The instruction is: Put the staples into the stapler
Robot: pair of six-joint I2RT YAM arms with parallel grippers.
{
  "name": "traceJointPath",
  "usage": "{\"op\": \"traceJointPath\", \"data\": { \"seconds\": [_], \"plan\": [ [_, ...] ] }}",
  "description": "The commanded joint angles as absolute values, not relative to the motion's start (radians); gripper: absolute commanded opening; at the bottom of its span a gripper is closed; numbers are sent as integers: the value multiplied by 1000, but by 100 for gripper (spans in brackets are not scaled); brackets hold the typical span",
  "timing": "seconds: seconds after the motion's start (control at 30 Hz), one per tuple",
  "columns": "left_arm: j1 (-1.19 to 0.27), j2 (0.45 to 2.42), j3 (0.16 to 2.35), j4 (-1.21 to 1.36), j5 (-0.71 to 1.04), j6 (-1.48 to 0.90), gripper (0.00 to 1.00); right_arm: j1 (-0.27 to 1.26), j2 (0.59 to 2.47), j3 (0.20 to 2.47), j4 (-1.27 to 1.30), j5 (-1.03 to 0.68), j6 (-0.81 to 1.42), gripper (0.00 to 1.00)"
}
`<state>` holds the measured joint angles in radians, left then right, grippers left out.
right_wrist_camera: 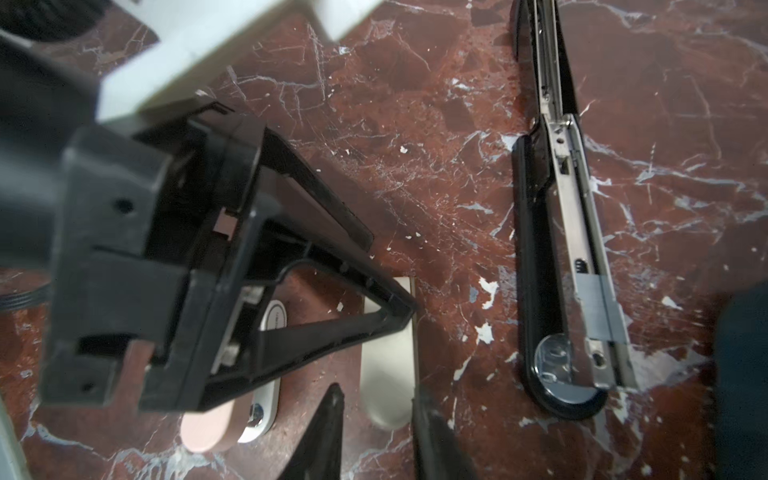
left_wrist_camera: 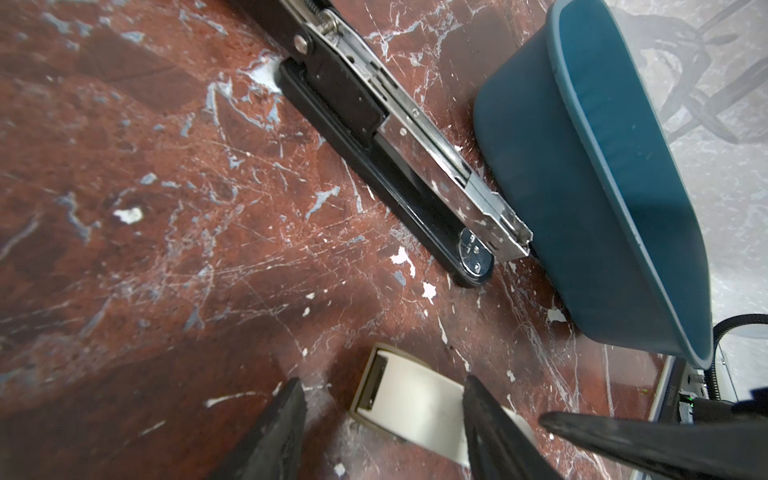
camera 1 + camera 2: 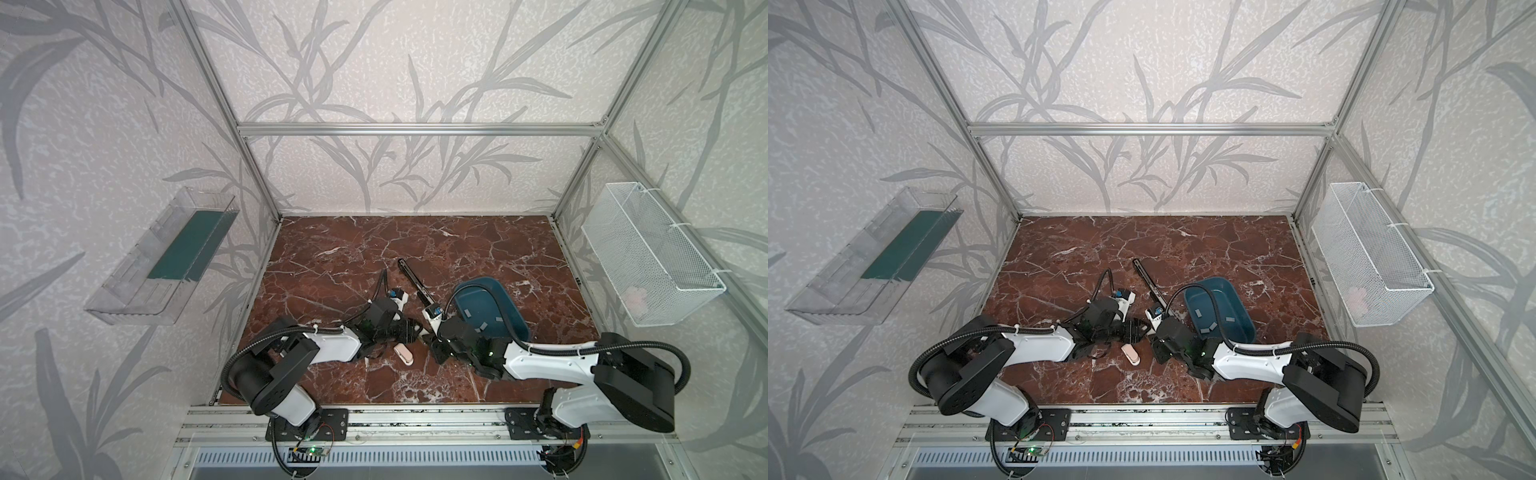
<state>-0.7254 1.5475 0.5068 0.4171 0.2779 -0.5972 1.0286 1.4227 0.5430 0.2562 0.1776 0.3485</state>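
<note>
In both top views a red-brown marble table (image 3: 353, 249) stands inside leaf-patterned walls (image 3: 374, 83). On it the opened black stapler (image 3: 414, 282) lies beside a blue tub (image 3: 482, 305) holding the staples (image 3: 1230, 319).

In the left wrist view, the left gripper (image 2: 382, 380) is spread wide over a small beige object (image 2: 407, 399).

In the right wrist view, the right gripper (image 1: 376, 390) stands parted astride it, with a gap showing on one side.

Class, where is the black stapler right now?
In both top views the black stapler lies opened flat on the marble table, immediately left of the blue tub.
</note>
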Motion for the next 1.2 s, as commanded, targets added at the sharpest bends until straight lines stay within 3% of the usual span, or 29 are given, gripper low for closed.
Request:
{"op": "traceJointPath", "data": {
  "seconds": [0.0, 0.23, 0.77, 1.17],
  "plan": [
    [-731, 1525, 501, 367, 262, -584, 61, 1032, 1457, 568, 234, 196, 373, 28],
    [-731, 1516, 498, 368, 267, -584, 61, 1032, 1533, 528, 265, 158, 418, 21],
    [-728, 1535, 496, 393, 268, -592, 61, 1032, 1700, 488, 410, 114, 473, 16],
    [-633, 1427, 618, 232, 208, -555, 67, 993, 1441, 698, 90, 232, 350, 43]
  ]
}}
